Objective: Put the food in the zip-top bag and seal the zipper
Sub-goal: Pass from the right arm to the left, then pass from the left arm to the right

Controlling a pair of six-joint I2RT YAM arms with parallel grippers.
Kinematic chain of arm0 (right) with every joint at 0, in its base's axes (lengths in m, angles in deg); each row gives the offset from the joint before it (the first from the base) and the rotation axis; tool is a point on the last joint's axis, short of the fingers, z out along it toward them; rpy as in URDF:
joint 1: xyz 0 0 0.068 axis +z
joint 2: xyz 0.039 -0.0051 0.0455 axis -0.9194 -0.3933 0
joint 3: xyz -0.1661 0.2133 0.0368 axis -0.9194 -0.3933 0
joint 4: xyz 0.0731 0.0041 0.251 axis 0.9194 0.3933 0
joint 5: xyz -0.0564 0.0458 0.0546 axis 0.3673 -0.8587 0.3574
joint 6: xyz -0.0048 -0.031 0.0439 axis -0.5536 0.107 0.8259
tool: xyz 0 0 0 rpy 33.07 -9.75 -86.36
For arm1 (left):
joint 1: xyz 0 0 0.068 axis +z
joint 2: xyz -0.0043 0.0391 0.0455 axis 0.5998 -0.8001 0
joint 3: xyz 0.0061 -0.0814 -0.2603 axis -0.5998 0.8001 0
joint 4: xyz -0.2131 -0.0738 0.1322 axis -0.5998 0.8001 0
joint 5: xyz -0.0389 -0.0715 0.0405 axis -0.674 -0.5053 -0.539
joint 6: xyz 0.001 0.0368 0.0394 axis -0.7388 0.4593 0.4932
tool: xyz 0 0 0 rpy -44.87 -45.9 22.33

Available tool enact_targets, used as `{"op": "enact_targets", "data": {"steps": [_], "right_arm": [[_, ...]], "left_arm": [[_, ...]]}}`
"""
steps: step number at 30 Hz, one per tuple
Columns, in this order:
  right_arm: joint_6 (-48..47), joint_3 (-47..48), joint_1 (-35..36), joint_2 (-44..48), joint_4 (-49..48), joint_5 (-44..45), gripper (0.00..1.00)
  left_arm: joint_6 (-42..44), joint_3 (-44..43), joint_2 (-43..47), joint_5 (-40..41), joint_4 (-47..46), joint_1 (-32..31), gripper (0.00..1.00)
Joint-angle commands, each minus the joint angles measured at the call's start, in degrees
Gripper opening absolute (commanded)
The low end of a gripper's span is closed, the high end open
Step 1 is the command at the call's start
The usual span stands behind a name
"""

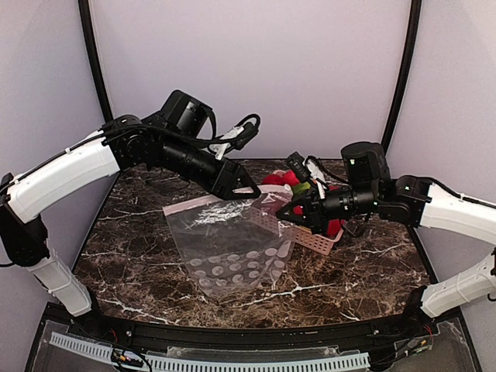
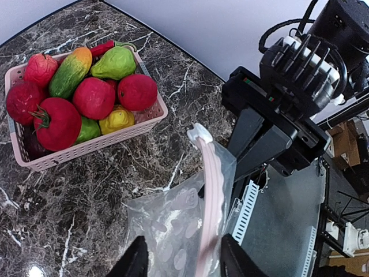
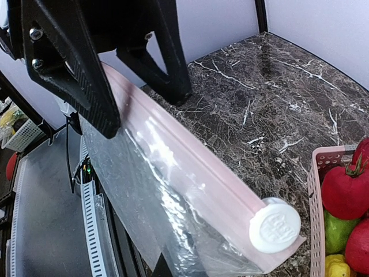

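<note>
The clear dotted zip-top bag (image 1: 232, 252) lies mid-table with its mouth edge lifted. The pink zipper (image 2: 209, 190) runs between my left gripper's fingers, ending in a white slider (image 2: 200, 134). My left gripper (image 1: 242, 191) is open and straddles the zipper (image 3: 190, 173); in its own view it is at the bottom edge (image 2: 184, 257). My right gripper (image 1: 285, 211) is at the bag's right end near the slider (image 3: 275, 225) and looks shut on the bag (image 3: 132, 190). One dark fingertip (image 3: 157, 270) shows through the film. The red toy fruits (image 2: 57, 122) sit in the basket.
The pink lattice basket (image 2: 86, 149) holds red, green and yellow toy fruits. In the top view it stands behind my right gripper, at the right of the table (image 1: 314, 239). The right arm's wrist (image 2: 288, 86) is close in front of the left camera.
</note>
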Motion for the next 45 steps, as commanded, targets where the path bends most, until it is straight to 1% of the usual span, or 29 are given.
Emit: {"op": "enact_targets", "data": {"steps": [1,2,3,4,5,7,8,11,12,14,15,18,20,21,28,32,39,45], "right_arm": [[-0.7,1.6,0.6,0.9,-1.0,1.2,0.0],[-0.7,1.6,0.6,1.0,-1.1,1.3,0.0],[-0.6,1.6,0.6,1.1,-1.2,1.6,0.0],[-0.3,1.3,0.5,1.2,-1.3,1.9,0.0],[0.3,1.2,0.5,1.5,-1.7,2.4,0.0],[1.5,0.3,0.5,2.4,-3.0,2.9,0.12],[2.0,-0.1,0.5,3.1,-3.7,3.1,0.2],[4.1,-2.5,0.1,5.6,-6.4,2.9,0.43],[5.0,-3.4,-0.3,6.5,-7.4,2.6,0.5],[7.3,-5.4,-1.4,8.4,-10.4,1.5,0.61],[8.5,-6.6,-2.4,9.8,-12.0,0.5,0.63],[12.5,-10.5,-5.6,12.7,-18.9,-4.5,0.64],[15.2,-12.6,-7.2,13.7,-23.7,-9.4,0.58],[16.3,-13.2,-7.8,13.8,-25.6,-11.2,0.57],[20.2,-11.6,-9.2,11.0,-32.6,-19.4,0.58],[21.7,-9.4,-8.9,8.4,-35.3,-25.3,0.56],[19.9,-6.6,-7.2,6.5,-33.3,-24.8,0.54],[19.9,-5.7,-6.2,4.6,-33.8,-25.9,0.46]], "left_arm": [[-0.9,0.2,0.7,-2.3,0.6,-0.2,0.33],[-1.0,0.3,0.8,-2.6,0.1,-0.3,0.29],[-1.1,0.4,0.9,-2.8,-0.1,-0.2,0.21],[-1.1,0.6,1.0,-2.9,-0.6,-0.2,0.17],[-1.0,0.8,1.5,-3.0,-0.9,-0.3,0.09],[-0.7,1.6,2.6,-3.0,-2.1,-0.2,0.02],[-0.4,2.5,3.5,-3.0,-3.3,-0.2,0.01],[1.0,4.8,6.3,-2.6,-5.9,-0.2,0.01],[1.4,6.6,8.1,-3.0,-8.1,-0.2,0.01],[2.8,10.0,11.2,-4.9,-12.5,-0.2,0.01],[3.6,12.5,12.3,-5.6,-15.4,-0.2,0.01],[4.7,16.3,17.1,-6.7,-19.4,-0.2,0.01],[5.6,17.5,18.7,-6.6,-19.6,-0.3,0.01],[6.2,17.6,19.0,-6.7,-19.0,-0.2,0.01],[6.8,18.7,20.7,-10.1,-17.9,-0.3,0.01],[5.3,20.4,21.1,-11.3,-19.8,-0.2,0.01],[4.1,21.7,20.7,-13.3,-22.3,-0.2,0.01],[3.6,22.0,20.4,-13.8,-22.9,-0.3,0.01]]}}
